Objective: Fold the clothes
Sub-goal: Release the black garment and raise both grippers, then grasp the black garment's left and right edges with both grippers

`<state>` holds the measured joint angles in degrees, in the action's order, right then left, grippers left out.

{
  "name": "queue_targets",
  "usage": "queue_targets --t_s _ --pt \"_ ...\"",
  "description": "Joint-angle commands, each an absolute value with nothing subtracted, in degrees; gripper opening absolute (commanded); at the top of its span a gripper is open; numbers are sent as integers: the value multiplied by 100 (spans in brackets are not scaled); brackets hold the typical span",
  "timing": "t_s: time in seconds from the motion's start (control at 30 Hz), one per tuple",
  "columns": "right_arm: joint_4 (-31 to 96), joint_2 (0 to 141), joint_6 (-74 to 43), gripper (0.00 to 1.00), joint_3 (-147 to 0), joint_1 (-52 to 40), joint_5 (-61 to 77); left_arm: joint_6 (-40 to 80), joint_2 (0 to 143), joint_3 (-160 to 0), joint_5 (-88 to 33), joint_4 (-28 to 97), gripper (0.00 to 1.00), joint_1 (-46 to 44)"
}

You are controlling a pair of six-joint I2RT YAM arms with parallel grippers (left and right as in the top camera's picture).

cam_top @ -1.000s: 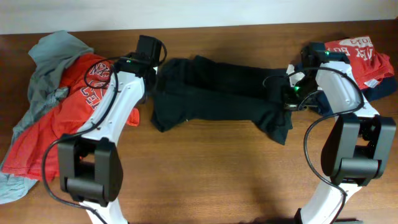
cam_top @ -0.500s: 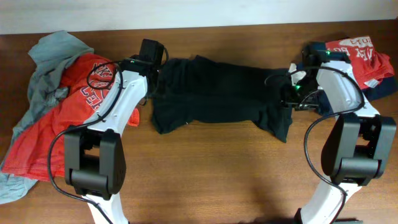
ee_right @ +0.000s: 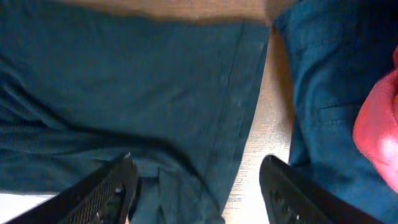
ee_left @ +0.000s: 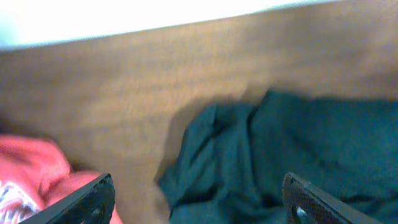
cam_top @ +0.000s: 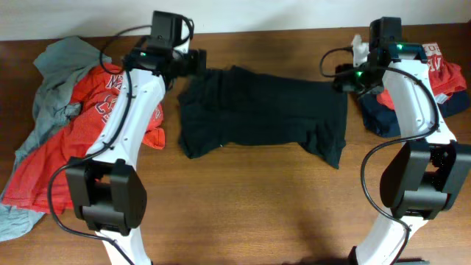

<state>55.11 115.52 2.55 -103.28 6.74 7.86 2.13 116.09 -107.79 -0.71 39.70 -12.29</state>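
My left gripper [ee_left: 199, 202] is open, jaws spread wide with nothing between them. It hangs high above the rumpled left end of the soft black T-shirt [ee_left: 298, 143], and the brown wooden table [ee_left: 124, 93] shows bare beyond that end. My right gripper [ee_right: 199, 186] is open too and holds nothing. Its jaws straddle the black shirt's stitched right edge, with a narrow strip of tabletop just past it and then a dark navy garment [ee_right: 336, 93] close beside. From overhead, the near half of the table is bare wood between my two arm bases. Farther in, the black shirt lies spread across the middle, mostly flat but wrinkled. Its near right corner is bunched and hangs lower than the rest, and its near left corner is folded under. To my left, a red-orange T-shirt with white lettering [cam_top: 81, 140] sprawls from the near edge toward the back, lying on a crumpled grey T-shirt [cam_top: 62, 62] that sticks out at the far left corner and again at the near edge. To my right, the navy garment sits just beside the black shirt, with a second red-orange lettered shirt [cam_top: 445, 73] lying over it at the far right edge. Both grippers hover at the back of the table, one at each far corner of the black shirt.
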Motion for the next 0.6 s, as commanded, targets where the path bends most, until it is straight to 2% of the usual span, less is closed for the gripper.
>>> queue_targets --t_s 0.0,0.17,0.33,0.37,0.47,0.57 --pt "5131 11642 204 68 -10427 725 910 43 12114 -10849 -705 3664 86 -1061" --pt "4593 11887 342 68 -10427 716 945 89 12785 -10851 -1304 2864 86 -1022" --pt "4466 12213 355 68 -10427 716 941 187 13288 -10986 -1339 2504 86 -1039" --pt "4464 12267 346 67 -10427 718 945 189 13353 -11006 -1343 2473 86 -1044" --pt "4501 12392 180 56 -10427 720 932 189 13513 -11021 -1400 2340 86 -1044" --pt "4475 12414 115 57 -10427 727 917 187 13570 -11021 -1398 2222 87 -1044"
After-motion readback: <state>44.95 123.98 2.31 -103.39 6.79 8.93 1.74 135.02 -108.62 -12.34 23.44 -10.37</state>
